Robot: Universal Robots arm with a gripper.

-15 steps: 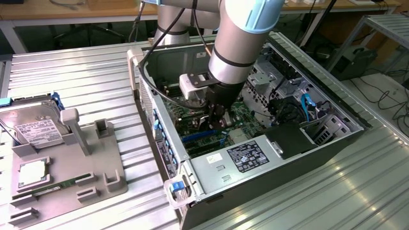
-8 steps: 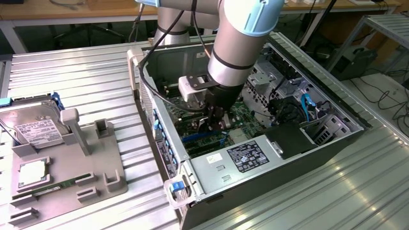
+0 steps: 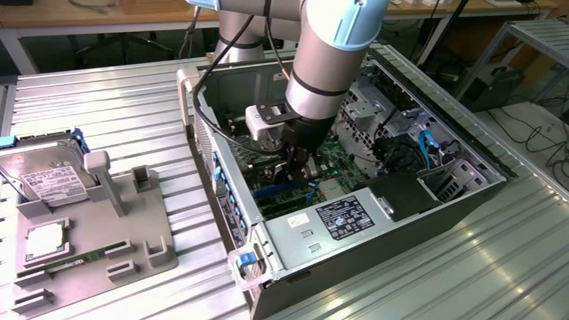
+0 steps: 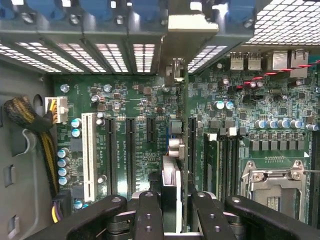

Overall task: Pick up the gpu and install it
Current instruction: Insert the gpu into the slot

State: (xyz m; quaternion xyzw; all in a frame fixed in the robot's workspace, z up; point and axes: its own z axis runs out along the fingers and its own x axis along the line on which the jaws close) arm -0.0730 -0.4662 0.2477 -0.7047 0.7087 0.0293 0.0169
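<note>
Inside the case, the tool grips the gpu edge-on over slots.

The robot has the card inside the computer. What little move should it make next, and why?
Probably a gentle push straight down toward the board. The tool grips the gpu edge-on over the board, in line with the long slots, and its bracket already sits at the case's back wall. Whether it is fully seated cannot be told, so go slowly.

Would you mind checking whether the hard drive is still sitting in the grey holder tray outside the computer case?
Yes, the hard drive sits in the grey holder tray, outside the computer case.
</note>
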